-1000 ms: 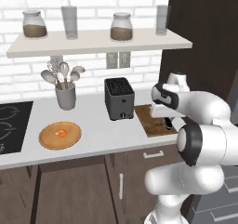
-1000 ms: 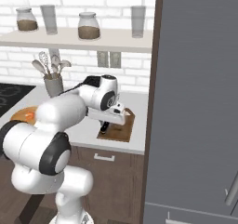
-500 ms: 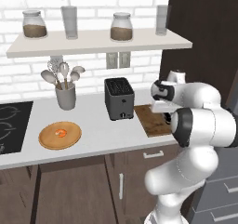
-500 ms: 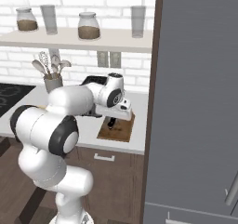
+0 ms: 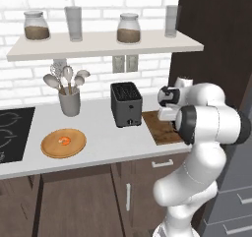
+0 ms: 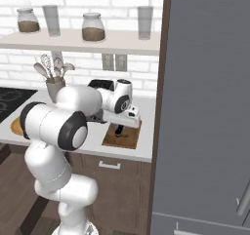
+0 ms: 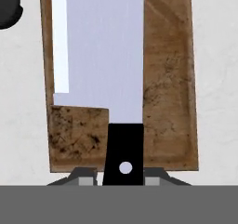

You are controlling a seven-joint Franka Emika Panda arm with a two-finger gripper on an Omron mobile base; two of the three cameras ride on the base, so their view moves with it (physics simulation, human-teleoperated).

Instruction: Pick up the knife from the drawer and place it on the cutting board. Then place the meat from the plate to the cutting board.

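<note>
My gripper (image 7: pixel 122 178) is shut on the black handle of the knife (image 7: pixel 105 56). Its broad silver-grey blade runs lengthwise over the dark brown cutting board (image 7: pixel 168 83). From the right base view the gripper (image 6: pixel 119 130) hangs just above the cutting board (image 6: pixel 128 140), near the counter's right end. In the left base view the arm's own bulk hides the fingers, and the cutting board (image 5: pixel 155 127) shows beside it. Further left lies the round tan plate (image 5: pixel 51 148) with the small orange-pink meat (image 5: pixel 64 141) on it.
A black toaster (image 5: pixel 126 103) stands just left of the board. A grey holder of spoons and ladles (image 5: pixel 69 99) is near the wall, and a black hob (image 5: pixel 12 133) is at the far left. A tall dark cabinet (image 6: pixel 207 107) walls off the right side.
The arm's elbow has risen and moved forward towards the counter. The hand with the knife has stayed over the cutting board and sunk slightly.
</note>
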